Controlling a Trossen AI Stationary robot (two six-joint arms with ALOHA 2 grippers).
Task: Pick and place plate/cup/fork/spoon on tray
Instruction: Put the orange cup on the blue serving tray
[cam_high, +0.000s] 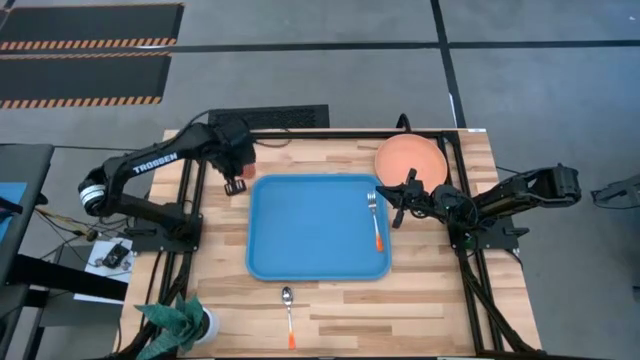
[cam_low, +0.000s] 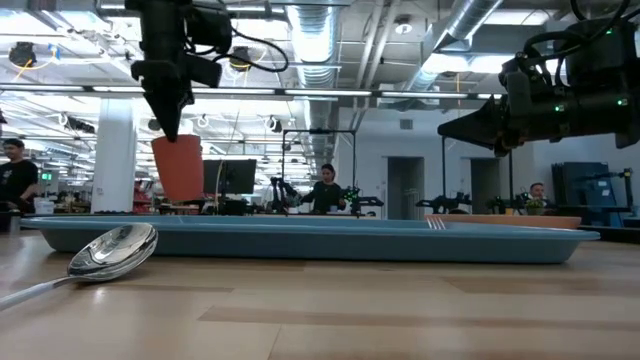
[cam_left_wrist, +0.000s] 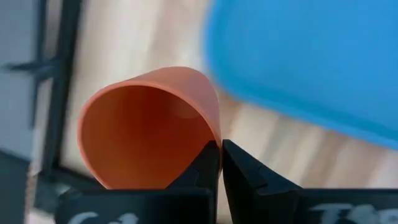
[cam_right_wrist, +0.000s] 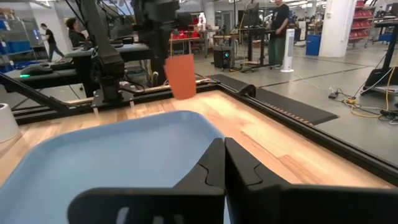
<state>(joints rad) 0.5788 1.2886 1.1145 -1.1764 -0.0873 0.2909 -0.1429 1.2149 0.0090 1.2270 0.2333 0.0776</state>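
My left gripper is shut on the small orange cup, which is lifted above the table just off the far left corner of the blue tray. The cup also shows in the low view. My right gripper is shut and empty, above the tray's right edge. The fork lies in the tray by its right rim. The salmon plate lies flat on the table behind the tray's far right corner. The spoon lies on the table in front of the tray. My left gripper pinches the cup's wall at the rim, one finger inside the cup and one outside. The fingers come from above, pointing down. The cup hangs below them, mouth up, nearly upright and clear of the table.
A potted plant stands at the near left corner of the table. A dark frame rail runs along the far edge. Bare wood lies in front of the tray on either side of the spoon.
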